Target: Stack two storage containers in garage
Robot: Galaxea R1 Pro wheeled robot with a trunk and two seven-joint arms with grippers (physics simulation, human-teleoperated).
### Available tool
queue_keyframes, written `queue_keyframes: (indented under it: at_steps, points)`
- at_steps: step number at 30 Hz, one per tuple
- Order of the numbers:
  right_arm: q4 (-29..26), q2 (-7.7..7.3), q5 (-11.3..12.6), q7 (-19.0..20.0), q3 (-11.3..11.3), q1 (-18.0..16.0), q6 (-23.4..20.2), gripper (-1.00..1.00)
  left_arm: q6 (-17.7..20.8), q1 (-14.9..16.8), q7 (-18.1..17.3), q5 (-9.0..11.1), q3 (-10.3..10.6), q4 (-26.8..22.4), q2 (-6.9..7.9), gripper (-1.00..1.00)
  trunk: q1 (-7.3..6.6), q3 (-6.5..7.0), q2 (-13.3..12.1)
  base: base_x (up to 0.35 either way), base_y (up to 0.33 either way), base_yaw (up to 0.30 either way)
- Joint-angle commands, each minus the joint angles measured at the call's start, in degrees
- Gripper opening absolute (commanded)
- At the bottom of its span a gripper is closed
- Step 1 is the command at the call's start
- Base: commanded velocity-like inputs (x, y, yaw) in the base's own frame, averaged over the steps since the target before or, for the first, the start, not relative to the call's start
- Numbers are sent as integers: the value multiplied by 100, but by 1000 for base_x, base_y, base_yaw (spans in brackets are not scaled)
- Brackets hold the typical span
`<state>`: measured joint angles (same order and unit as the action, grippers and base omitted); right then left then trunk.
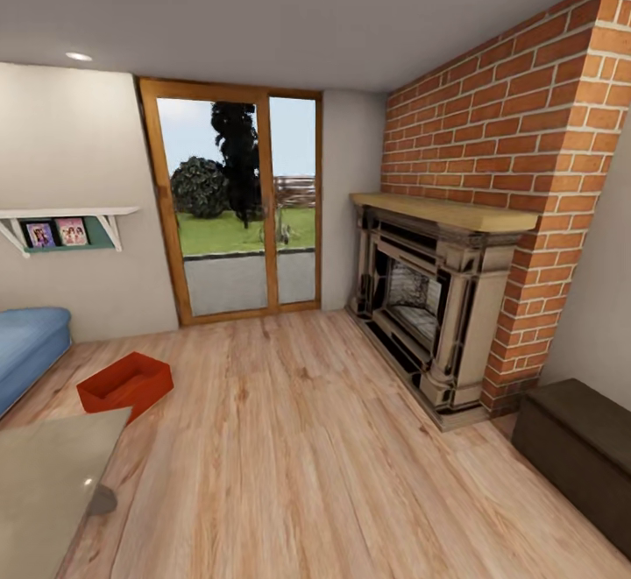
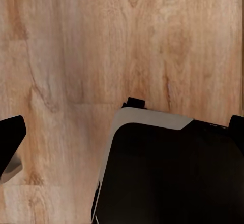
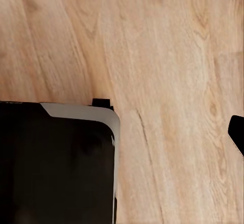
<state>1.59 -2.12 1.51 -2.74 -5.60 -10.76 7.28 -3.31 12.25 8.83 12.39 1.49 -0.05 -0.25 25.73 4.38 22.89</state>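
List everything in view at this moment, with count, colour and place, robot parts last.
bin: one, orange-red, on the wood floor beside the sofa, at the head view's left
sofa: one, blue, at the left edge
table: one, grey-beige top, lower left corner
shelf: one, white, on the left wall, holding two framed photos
glass doors: one pair, wood-framed, on the far wall
fireplace: one, dark with pale trim, in the brick wall at right
brick wall: one, red-orange, right
chest: one, dark brown, lower right corner
floor: light wood planks
robot base: black with a grey edge, below both wrist cameras
pincer fingers: dark tips at the wrist views' edges; state unclear
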Motion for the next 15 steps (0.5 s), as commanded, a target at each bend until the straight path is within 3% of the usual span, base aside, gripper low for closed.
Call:
queue_keyframes:
  at_steps: [1, 10, 15]
  points:
    - [17, 1, 12, -16, -46, -5, 31, 100, -20, 0, 13, 43, 18, 5, -2, 100, 5, -2, 3, 323, 0, 0]
    - [17, 7, 2, -16, -29, -5, 36, 100, -20, 4, 13, 42, 18, 5, -2, 100, 5, -2, 3, 323, 0, 8]
    - [17, 2, -1, -16, -29, -5, 36, 100, -20, 1, 13, 44, 18, 5, -2, 100, 5, -2, 3, 323, 0, 170]
